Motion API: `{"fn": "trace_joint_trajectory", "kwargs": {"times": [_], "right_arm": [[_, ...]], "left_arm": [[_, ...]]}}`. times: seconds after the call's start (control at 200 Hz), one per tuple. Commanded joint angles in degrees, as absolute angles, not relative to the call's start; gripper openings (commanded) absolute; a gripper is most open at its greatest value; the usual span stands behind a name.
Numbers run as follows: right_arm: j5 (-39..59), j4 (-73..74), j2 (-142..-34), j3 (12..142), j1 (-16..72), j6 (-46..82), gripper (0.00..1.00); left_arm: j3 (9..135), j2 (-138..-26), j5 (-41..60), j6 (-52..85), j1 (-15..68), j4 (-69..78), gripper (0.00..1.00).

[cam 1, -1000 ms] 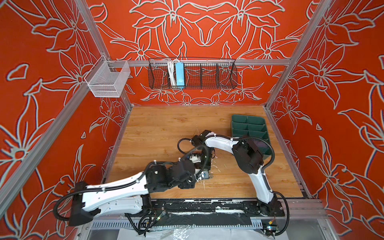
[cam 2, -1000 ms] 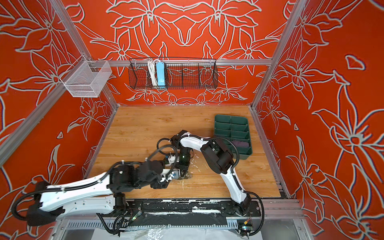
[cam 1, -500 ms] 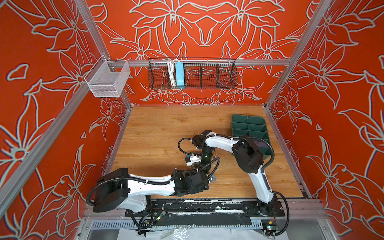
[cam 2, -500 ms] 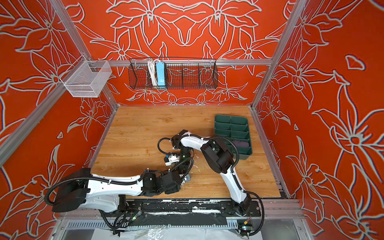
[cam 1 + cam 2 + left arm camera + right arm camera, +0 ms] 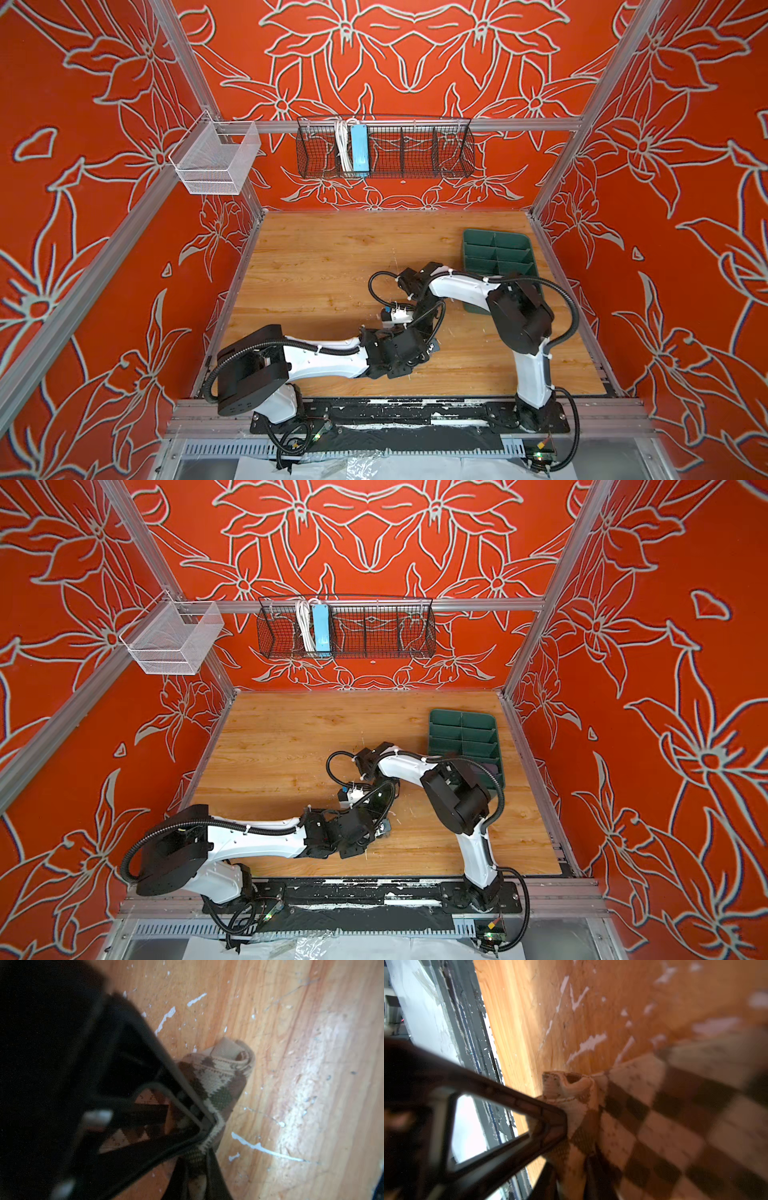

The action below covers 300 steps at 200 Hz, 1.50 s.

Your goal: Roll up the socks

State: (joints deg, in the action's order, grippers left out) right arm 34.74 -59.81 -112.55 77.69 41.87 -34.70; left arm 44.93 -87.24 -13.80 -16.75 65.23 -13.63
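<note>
The beige argyle sock (image 5: 224, 1076) lies partly rolled on the wooden table (image 5: 316, 291), near the middle front. My left gripper (image 5: 196, 1159) is shut on one end of the roll, with fabric pinched between its fingers. My right gripper (image 5: 571, 1169) holds the same sock (image 5: 643, 1105), whose fabric fills the gap between its fingers. In both top views the two grippers meet tip to tip (image 5: 428, 345) (image 5: 384, 827) and hide the sock. In a top view a purple sock (image 5: 491, 767) shows in the green tray, partly behind the right arm.
A green divided tray (image 5: 496, 249) stands at the right of the table, close behind the right arm. White scratches mark the wood around the grippers. The table's front edge with its black rail (image 5: 415, 409) runs just beyond the sock.
My left arm has folded and brought its gripper in beside the right one, then shut on the sock roll. The right arm has shifted a little to the right, still holding the sock.
</note>
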Motion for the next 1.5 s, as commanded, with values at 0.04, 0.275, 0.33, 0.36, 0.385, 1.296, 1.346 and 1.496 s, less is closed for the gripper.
{"fn": "trace_joint_trajectory", "kwargs": {"times": [0.04, 0.275, 0.33, 0.36, 0.385, 1.296, 1.346, 1.496], "right_arm": [[36.2, -53.4, -101.8, 73.1, 38.4, -33.4, 0.30], [30.6, -48.5, -84.0, 67.1, 30.4, -28.7, 0.33], [24.8, -44.0, -77.9, 64.8, 29.8, -25.9, 0.34], [20.9, -41.4, -74.4, 63.2, 29.7, -24.4, 0.35], [18.6, -39.3, -71.5, 61.9, 29.7, -23.6, 0.35], [-3.2, -4.9, -78.0, 35.7, 58.3, -47.5, 0.58], [-3.3, -3.6, -80.5, 35.8, 58.3, -47.3, 0.55], [-4.0, -8.4, -86.4, 38.9, 58.3, -44.6, 0.26]], "left_arm": [[47.0, -89.2, -8.5, -17.6, 63.4, -19.1, 0.07], [50.9, -91.5, 3.8, -21.0, 58.6, -25.0, 0.05], [52.9, -92.9, 8.6, -22.4, 56.6, -28.3, 0.05], [54.4, -94.0, 11.5, -23.3, 55.4, -30.7, 0.05], [55.6, -95.0, 13.2, -23.7, 54.5, -32.1, 0.05], [80.8, -118.7, 30.7, -28.6, 39.6, -56.3, 0.07], [80.7, -118.4, 30.9, -28.7, 39.6, -56.2, 0.08], [80.0, -116.2, 30.1, -28.0, 39.6, -55.2, 0.15]]}}
